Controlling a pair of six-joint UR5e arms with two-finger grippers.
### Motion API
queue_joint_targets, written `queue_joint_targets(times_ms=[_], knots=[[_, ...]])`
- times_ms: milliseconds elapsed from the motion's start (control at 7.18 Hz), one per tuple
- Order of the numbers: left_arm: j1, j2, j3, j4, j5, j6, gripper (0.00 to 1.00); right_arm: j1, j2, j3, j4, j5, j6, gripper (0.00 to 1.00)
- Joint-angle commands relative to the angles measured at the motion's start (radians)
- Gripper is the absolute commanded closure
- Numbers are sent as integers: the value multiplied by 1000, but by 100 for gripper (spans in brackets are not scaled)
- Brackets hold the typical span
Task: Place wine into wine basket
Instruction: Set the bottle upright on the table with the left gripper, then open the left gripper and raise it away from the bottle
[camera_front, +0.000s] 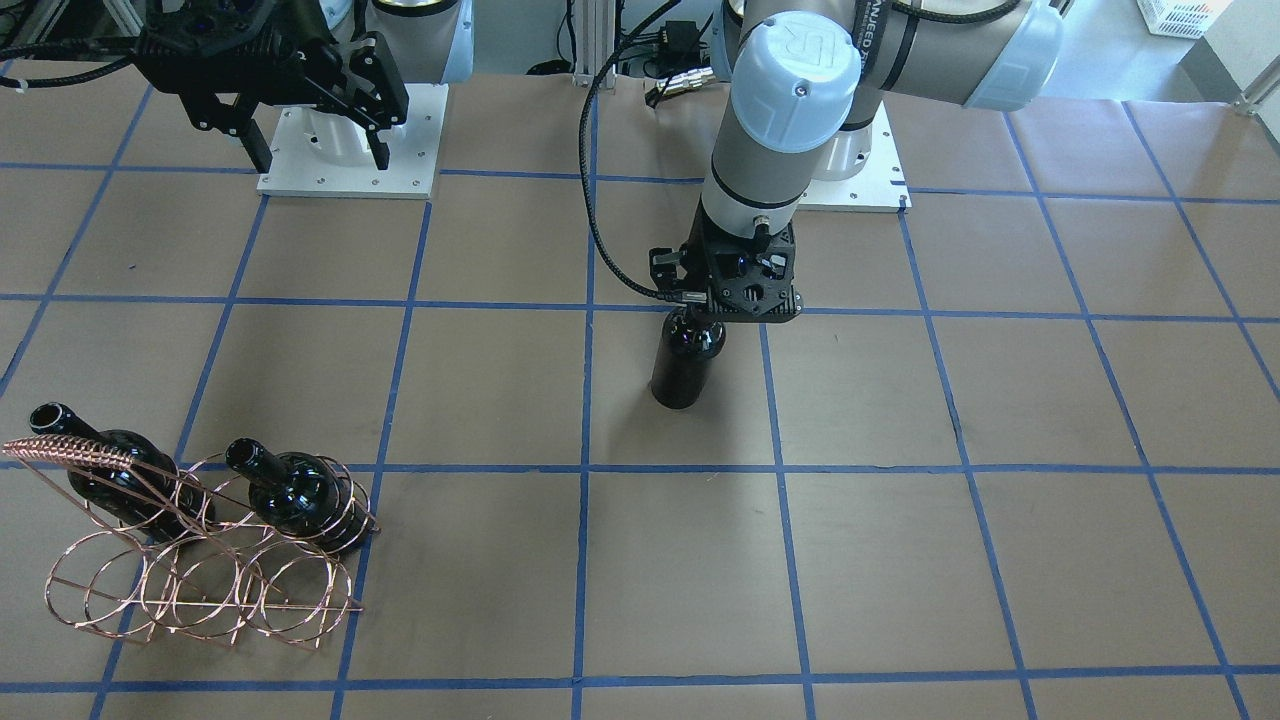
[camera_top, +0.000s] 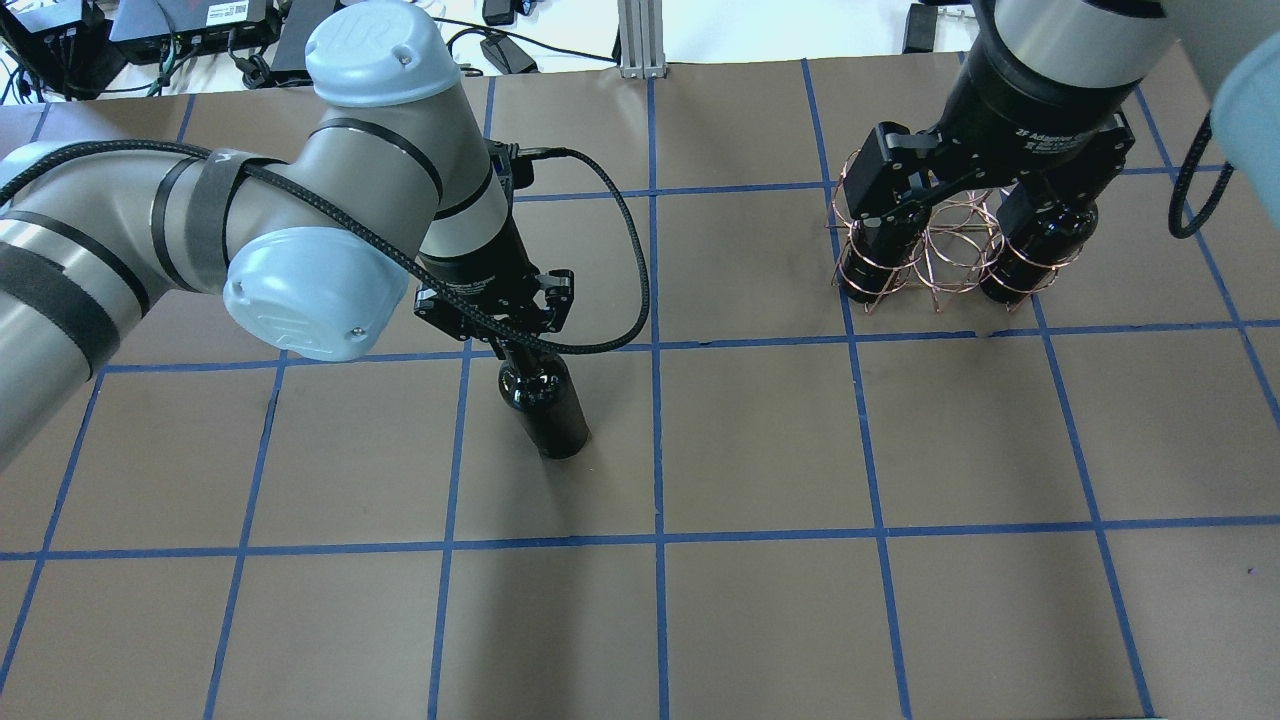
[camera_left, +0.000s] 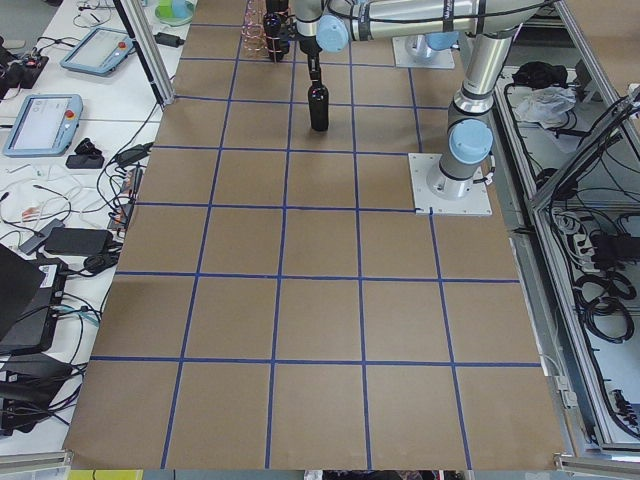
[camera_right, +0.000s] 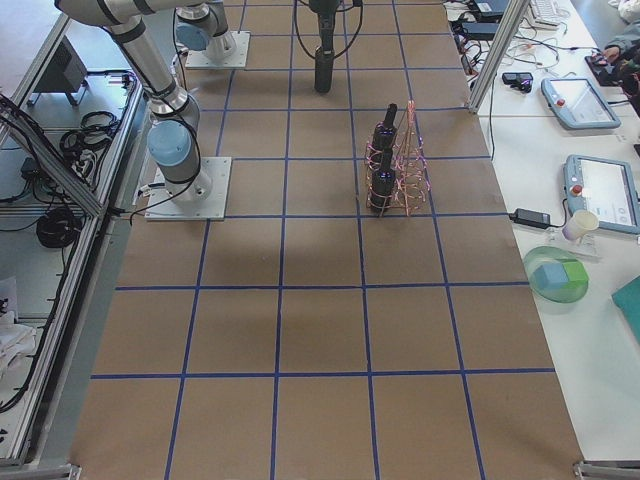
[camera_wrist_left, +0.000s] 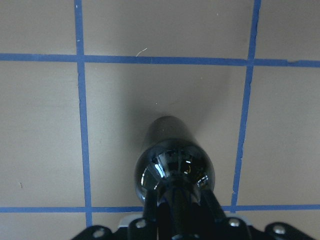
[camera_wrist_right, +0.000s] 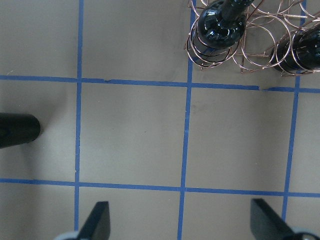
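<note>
Your left gripper is clamping the long neck of the glossy near-black glass wine bottle. The bottle seems to be standing upright on the brown paper-covered table, well apart from the copper thin-wire wine basket. Two matching dark bottles are sitting in the basket's outer rings. Your right gripper is hanging above the table, fingers spread wide, gripping nothing.
</note>
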Motion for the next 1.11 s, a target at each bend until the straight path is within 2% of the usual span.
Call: queue_joint_targets(times_ms=[0, 139, 278, 418, 696, 835, 975], knots=[[-1, -5, 0, 0, -2, -3, 100, 0, 0, 0, 0, 0, 0, 0], [-3, 1, 0, -2, 0, -3, 38, 0, 0, 0, 0, 0, 0, 0], [-8, 15, 4, -5, -2, -11, 0, 0, 0, 0, 0, 0, 0, 0], [-17, 30, 27, -76, -8, -14, 0, 0, 0, 0, 0, 0, 0, 0], [8, 44, 149, -184, 1, -6, 0, 0, 0, 0, 0, 0, 0, 0], [59, 43, 205, -187, 9, 45, 0, 0, 0, 0, 0, 0, 0, 0], [142, 35, 228, -178, 9, 196, 0, 0, 0, 0, 0, 0, 0, 0]])
